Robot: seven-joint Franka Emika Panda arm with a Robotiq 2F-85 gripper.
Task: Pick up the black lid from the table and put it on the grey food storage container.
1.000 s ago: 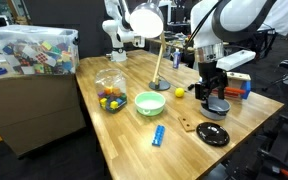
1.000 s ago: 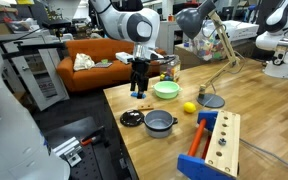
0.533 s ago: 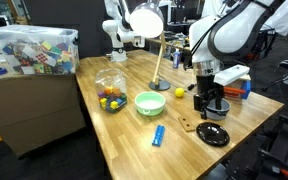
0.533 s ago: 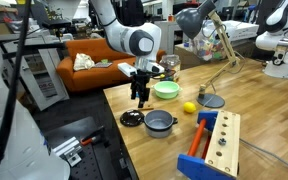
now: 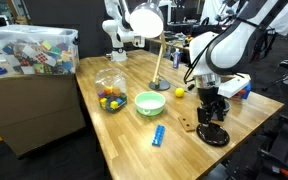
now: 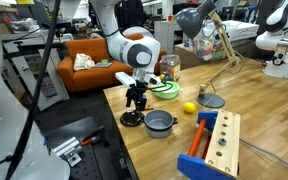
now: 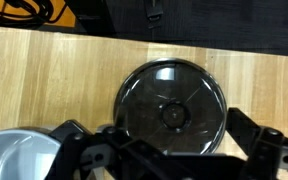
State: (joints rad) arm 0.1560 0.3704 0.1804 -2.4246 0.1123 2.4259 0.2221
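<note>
The black lid (image 7: 172, 108) lies flat on the wooden table, near its edge, and shows in both exterior views (image 5: 213, 135) (image 6: 132, 119). The grey food storage container (image 6: 160, 122) stands just beside it; in the wrist view it is at the bottom left (image 7: 12, 156). My gripper (image 6: 135, 101) hangs right above the lid, open and empty, and is also seen in an exterior view (image 5: 210, 112). In the wrist view its fingers (image 7: 162, 140) straddle the lid's near side. I cannot tell whether they touch it.
A light green bowl (image 5: 150, 102), a yellow ball (image 5: 179, 94), a clear container of coloured cubes (image 5: 110, 92), a blue object (image 5: 159, 134) and a small brown wooden piece (image 5: 188, 124) lie around. A desk lamp (image 6: 210, 99) and a wooden block toy (image 6: 212, 142) stand nearby.
My gripper has come down lower over the black lid. The lid and container have not moved.
</note>
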